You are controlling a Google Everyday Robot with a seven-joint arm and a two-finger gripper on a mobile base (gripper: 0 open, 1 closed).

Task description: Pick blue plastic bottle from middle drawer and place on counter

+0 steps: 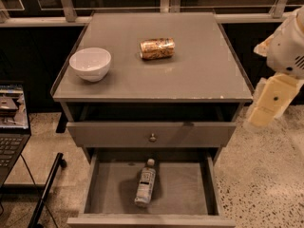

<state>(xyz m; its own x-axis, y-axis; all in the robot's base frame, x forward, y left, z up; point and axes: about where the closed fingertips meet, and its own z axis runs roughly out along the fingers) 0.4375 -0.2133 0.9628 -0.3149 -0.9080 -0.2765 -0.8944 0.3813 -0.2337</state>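
The blue plastic bottle (145, 183) lies on its side on the floor of the open middle drawer (190, 194), white cap pointing toward the back. The counter (204, 70) is the grey cabinet top above it. My gripper (271, 101) hangs in the air to the right of the cabinet, about level with the counter's front edge. It is well apart from the bottle and holds nothing that I can see.
A white bowl (90, 63) stands at the counter's left and a gold-orange can (157, 48) lies near its middle back. A closed drawer front with a round knob (152, 137) sits above the open drawer. A laptop (12, 122) is at the far left.
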